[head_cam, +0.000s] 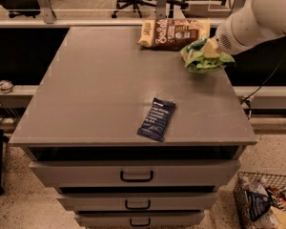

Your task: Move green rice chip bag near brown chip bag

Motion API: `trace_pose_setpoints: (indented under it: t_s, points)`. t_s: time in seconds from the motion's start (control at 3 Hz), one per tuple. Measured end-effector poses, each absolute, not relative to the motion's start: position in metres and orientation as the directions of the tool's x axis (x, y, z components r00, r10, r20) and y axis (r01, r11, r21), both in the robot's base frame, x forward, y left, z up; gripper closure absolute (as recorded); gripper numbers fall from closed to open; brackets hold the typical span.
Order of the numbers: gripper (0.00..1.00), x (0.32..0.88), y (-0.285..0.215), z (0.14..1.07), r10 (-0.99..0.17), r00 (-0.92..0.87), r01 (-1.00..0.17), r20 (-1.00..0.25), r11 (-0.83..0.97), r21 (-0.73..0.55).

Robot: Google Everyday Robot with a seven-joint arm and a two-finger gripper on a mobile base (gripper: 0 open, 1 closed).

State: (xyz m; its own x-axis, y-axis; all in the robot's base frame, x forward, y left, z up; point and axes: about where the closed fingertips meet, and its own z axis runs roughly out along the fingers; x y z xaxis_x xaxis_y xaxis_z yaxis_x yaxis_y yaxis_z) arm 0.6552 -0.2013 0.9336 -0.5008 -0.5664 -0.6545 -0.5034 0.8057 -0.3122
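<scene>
The green rice chip bag (202, 58) is crumpled at the right rear of the grey cabinet top (109, 89), close to its right edge. My gripper (211, 48) comes in from the upper right on a white arm and is shut on the bag's top. The brown chip bag (174, 32) lies flat at the back edge, just behind and left of the green bag, almost touching it.
A flat dark blue bar wrapper (156, 119) lies near the front centre of the top. Drawers with handles (136, 176) are below. A wire basket (267, 204) of packets stands on the floor at the lower right. Office chairs stand behind.
</scene>
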Motion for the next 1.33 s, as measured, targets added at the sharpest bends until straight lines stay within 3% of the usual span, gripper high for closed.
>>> trace_pose_setpoints:
  t_s: [0.33, 1.33]
  points:
    - [0.83, 0.660, -0.221, 0.924, -0.533, -0.529, -0.474, -0.660, 0.831, -0.291]
    - [0.12, 0.680, -0.222, 0.887, -0.512, -0.555, -0.515, -0.655, 0.830, -0.213]
